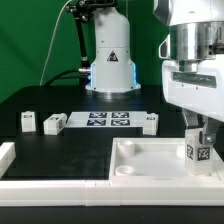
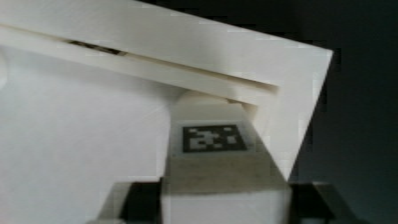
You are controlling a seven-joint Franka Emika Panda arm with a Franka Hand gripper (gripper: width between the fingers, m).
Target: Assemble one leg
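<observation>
- The desk (image 1: 70,148) is showing a flat black top; a white raised border (image 1: 40,170) is running along its near edge and up the exterior view's left side.
- A green backdrop (image 1: 30,40) is filling the room behind, with the white robot base (image 1: 110,60) standing at the back and glowing blue near its foot.
- The marker board (image 1: 108,120) is lying flat at the far middle of the desk, with three loose white tagged blocks (image 1: 53,122) resting just beside it, two to the exterior view's left and one to its right.
- The large white tray-like piece (image 1: 150,158) is sitting at the near side, toward the exterior view's right.
- The fingers (image 1: 198,128) are gripping the leg (image 1: 197,152) near its top, holding it upright over the tray-like piece's right corner.
- In the wrist view, the leg (image 2: 215,150) is showing its tag between the fingers (image 2: 215,205), with the tray-like piece's rim (image 2: 160,70) beyond; contact with the tray cannot be determined.
</observation>
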